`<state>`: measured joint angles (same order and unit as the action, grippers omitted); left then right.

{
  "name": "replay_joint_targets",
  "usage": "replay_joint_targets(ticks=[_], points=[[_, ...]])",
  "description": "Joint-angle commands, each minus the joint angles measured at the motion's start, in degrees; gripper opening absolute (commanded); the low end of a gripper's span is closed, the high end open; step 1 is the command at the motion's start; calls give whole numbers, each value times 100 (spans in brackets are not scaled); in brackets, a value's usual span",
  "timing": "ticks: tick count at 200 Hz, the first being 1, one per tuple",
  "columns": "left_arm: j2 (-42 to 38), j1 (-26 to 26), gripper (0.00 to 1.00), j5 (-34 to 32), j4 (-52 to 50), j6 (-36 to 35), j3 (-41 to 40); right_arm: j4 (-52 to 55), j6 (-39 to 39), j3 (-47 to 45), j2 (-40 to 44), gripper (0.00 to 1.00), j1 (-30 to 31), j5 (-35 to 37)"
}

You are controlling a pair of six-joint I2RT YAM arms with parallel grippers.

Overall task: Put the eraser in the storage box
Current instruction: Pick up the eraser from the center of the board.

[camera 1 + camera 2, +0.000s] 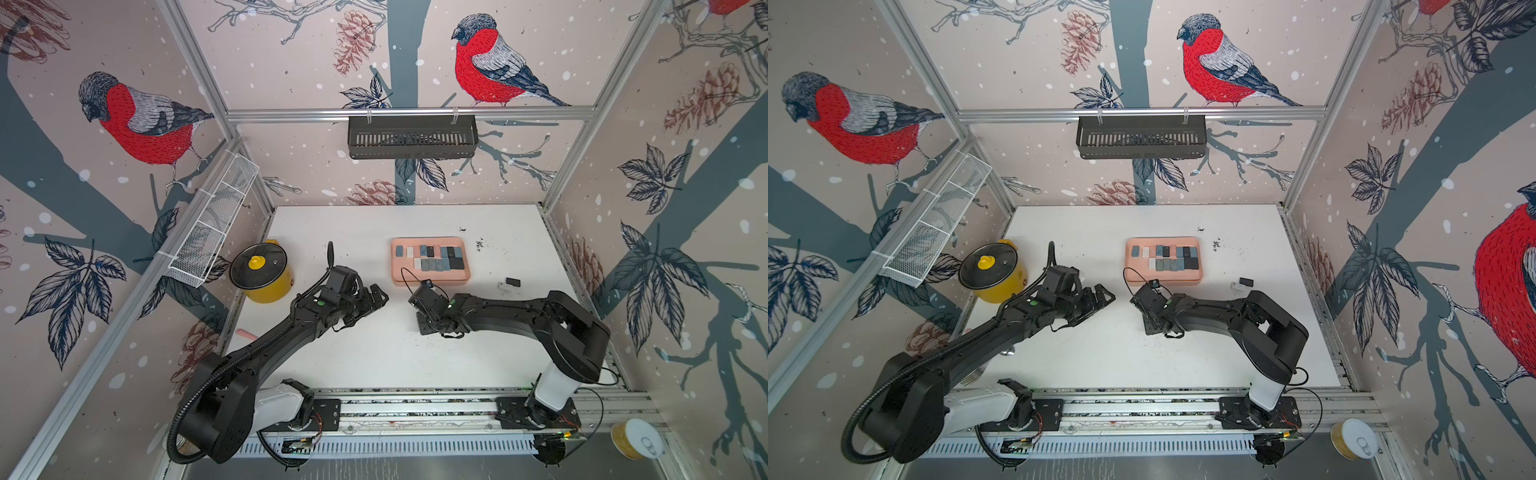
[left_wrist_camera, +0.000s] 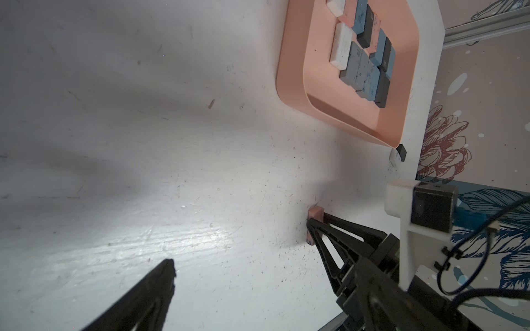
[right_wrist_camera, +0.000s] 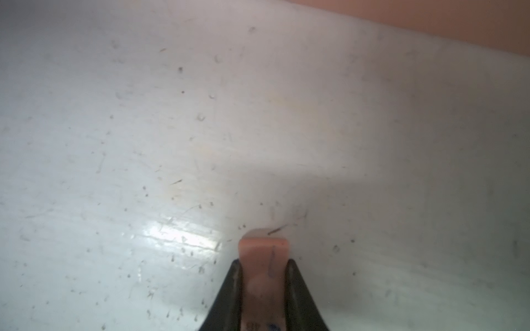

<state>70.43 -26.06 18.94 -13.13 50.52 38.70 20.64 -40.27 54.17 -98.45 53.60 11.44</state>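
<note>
A pink eraser (image 3: pixel 263 252) is pinched between the two black fingers of my right gripper (image 3: pixel 263 262), which is shut on it. The left wrist view shows this eraser (image 2: pixel 315 213) low at the white table surface, a short way in front of the storage box (image 2: pixel 289 86). In both top views the gripper (image 1: pixel 428 326) hides it. The salmon-pink storage box (image 1: pixel 395 266) holds several grey, blue, black and white erasers. My left gripper (image 1: pixel 376 297) hovers open over mid-table with nothing in it; both of its fingers (image 2: pixel 163 280) show in the left wrist view.
A black eraser (image 1: pixel 513 281) and a white one (image 1: pixel 503 286) lie loose right of the box. A yellow pot with a glass lid (image 1: pixel 262 270) stands at the left. A white mesh basket (image 1: pixel 212 232) and a black basket (image 1: pixel 411 137) hang on the frame. Dark crumbs (image 1: pixel 480 244) dot the table.
</note>
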Motion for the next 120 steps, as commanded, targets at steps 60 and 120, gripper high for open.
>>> replay_joint_targets(ticks=[60, 120], points=[[655, 662, 97, 684, -416, -890, 1003, 1016, 481, 1192, 307, 16, -560, -203], [1491, 1198, 97, 1405, -641, -1428, 2178, 1300, 738, 3116, -701, 17, -1309, -296]])
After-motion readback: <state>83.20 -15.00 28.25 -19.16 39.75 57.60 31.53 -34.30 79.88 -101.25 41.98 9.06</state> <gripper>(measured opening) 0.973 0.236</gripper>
